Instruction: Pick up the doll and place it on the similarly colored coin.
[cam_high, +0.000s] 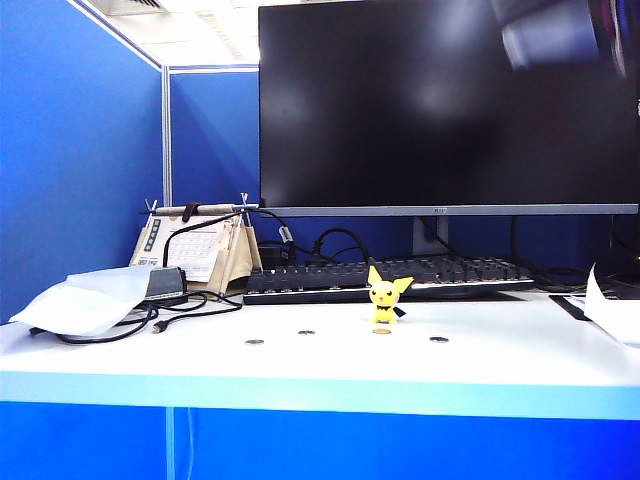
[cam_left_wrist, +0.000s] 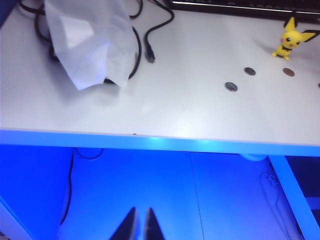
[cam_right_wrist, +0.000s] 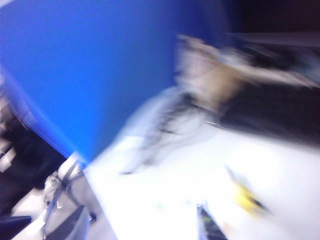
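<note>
The yellow doll (cam_high: 388, 298) (cam_left_wrist: 287, 40) stands upright on the white table (cam_high: 320, 360), just behind the brass coin (cam_high: 381, 331) (cam_left_wrist: 288, 72) and not on it. My left gripper (cam_left_wrist: 140, 224) is out past the table's front edge, above the height of the table top, its fingertips almost together and empty. The right wrist view is heavily blurred. In it my right gripper (cam_right_wrist: 142, 227) is open above the table with nothing between its fingers, and the doll (cam_right_wrist: 247, 197) is a yellow smear off to one side. In the exterior view the right arm (cam_high: 555, 35) is a blur high at the top right.
Three dark grey coins (cam_high: 254, 342) (cam_high: 306, 332) (cam_high: 438, 340) lie in a row with the brass one. A keyboard (cam_high: 390, 278) and monitor (cam_high: 450, 100) stand behind. A white bag (cam_high: 90, 298), cables (cam_high: 185, 312) and a calendar (cam_high: 195, 250) fill the left; paper (cam_high: 615, 312) lies at the right.
</note>
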